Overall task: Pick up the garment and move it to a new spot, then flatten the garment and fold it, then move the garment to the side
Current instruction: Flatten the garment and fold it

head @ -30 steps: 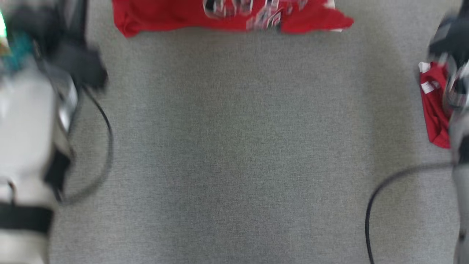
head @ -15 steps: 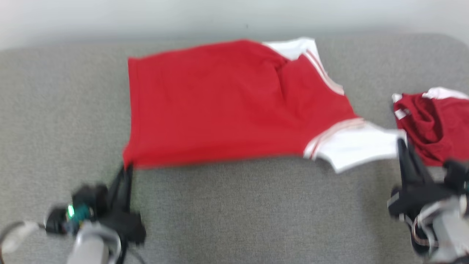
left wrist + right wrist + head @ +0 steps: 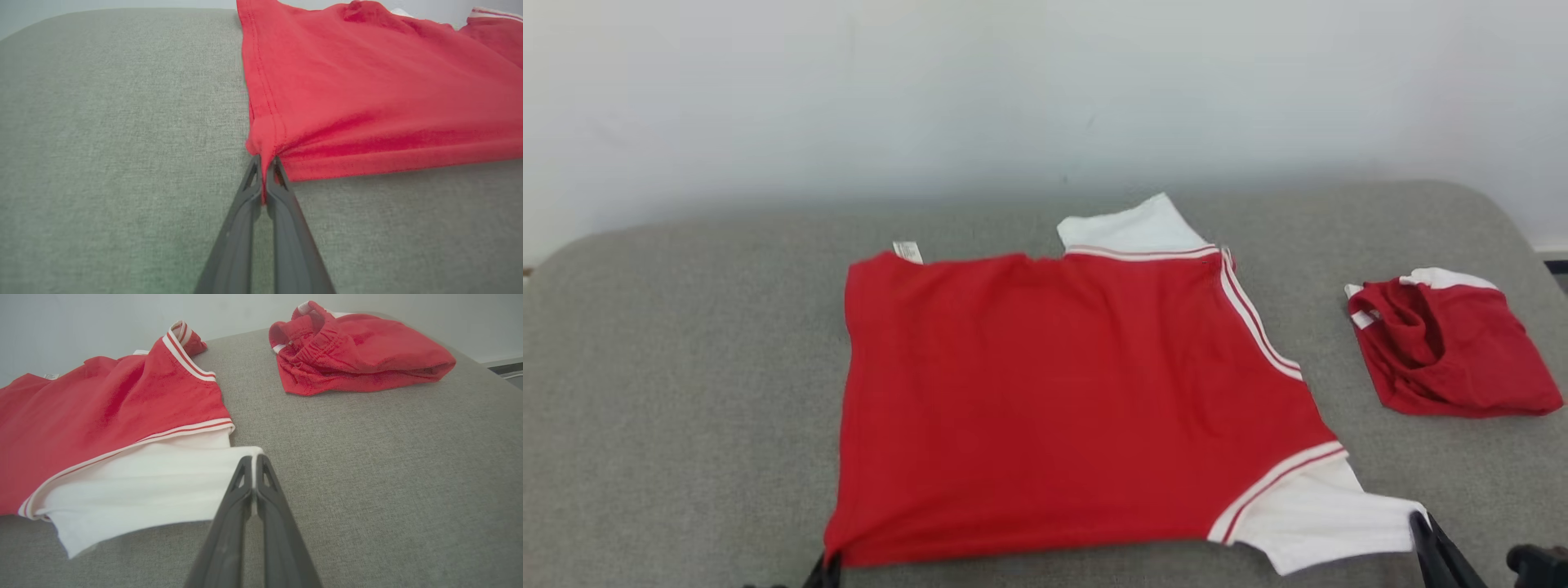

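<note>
— What has the left end effector (image 3: 265,171) got?
— A red shirt (image 3: 367,94), its hemmed corner pinched between the closed fingers.
— And the rest of it?
— It spreads ahead and to the right. Grey surface (image 3: 102,143) lies left and beneath.

Readable text: none that I can make out on my feeds.
Small white sewn-in tag (image 3: 907,251): at the far edge of the flat red cotton shirt with white striped sleeves (image 3: 1045,400); its print is too small for me to read.
White tab (image 3: 1362,319) on the folded red cloth bundle (image 3: 1454,359): likewise illegible.
</note>
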Available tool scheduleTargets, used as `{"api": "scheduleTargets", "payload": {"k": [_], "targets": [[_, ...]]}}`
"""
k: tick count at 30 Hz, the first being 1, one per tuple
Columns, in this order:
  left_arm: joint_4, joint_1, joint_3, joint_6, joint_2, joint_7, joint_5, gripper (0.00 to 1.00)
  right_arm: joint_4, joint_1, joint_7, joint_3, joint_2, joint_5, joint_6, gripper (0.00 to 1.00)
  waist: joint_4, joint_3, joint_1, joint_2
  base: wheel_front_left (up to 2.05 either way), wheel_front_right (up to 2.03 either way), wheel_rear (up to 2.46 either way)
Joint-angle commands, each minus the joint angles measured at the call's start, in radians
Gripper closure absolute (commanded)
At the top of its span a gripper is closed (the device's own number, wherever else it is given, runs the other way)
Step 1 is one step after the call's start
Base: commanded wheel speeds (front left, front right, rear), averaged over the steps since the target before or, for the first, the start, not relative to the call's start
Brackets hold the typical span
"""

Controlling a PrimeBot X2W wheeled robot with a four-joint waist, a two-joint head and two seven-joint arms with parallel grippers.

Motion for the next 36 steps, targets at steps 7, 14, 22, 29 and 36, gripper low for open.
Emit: {"api": "scheduleTargets", "payload": {"k": [7,14,22,29,36], "targets": [[0.001,0.111,0.029,0.021,-0.004,-0.001,0.0,1.0,-0.034,0.1,-0.001,-0.046,-0.007,0.007,-0.002,1.0,-0.005,-0.072,0.0003,0.0002,0.0,0.0,0.0],[-0.011,0.181,0.037,0.023,-0.012,-0.001,0.007,1.0,-0.085,0.176,-0.001,-0.057,-0.022,0.009,-0.002,1.0,0.009,-0.086,0.0003,0.0002,0.0,0.0,0.0],[-0.092,0.154,0.026,0.012,-0.016,-0.001,0.018,1.0,-0.169,0.149,-0.002,-0.072,-0.012,0.001,-0.001,1.0,0.021,-0.065,0.0003,0.0002,0.0,0.0,0.0],[-0.141,0.048,0.02,-0.006,-0.019,-0.001,0.032,1.0,-0.17,0.046,-0.001,-0.064,0.005,-0.026,-0.001,1.0,0.041,-0.029,0.0003,0.0002,0.0,0.0,0.0],[-0.088,-0.094,-0.009,-0.023,-0.02,-0.001,0.054,1.0,-0.078,-0.133,-0.001,-0.068,0.055,-0.088,-0.001,1.0,0.05,0.043,0.0003,0.0002,0.0,0.0,0.0]]}}
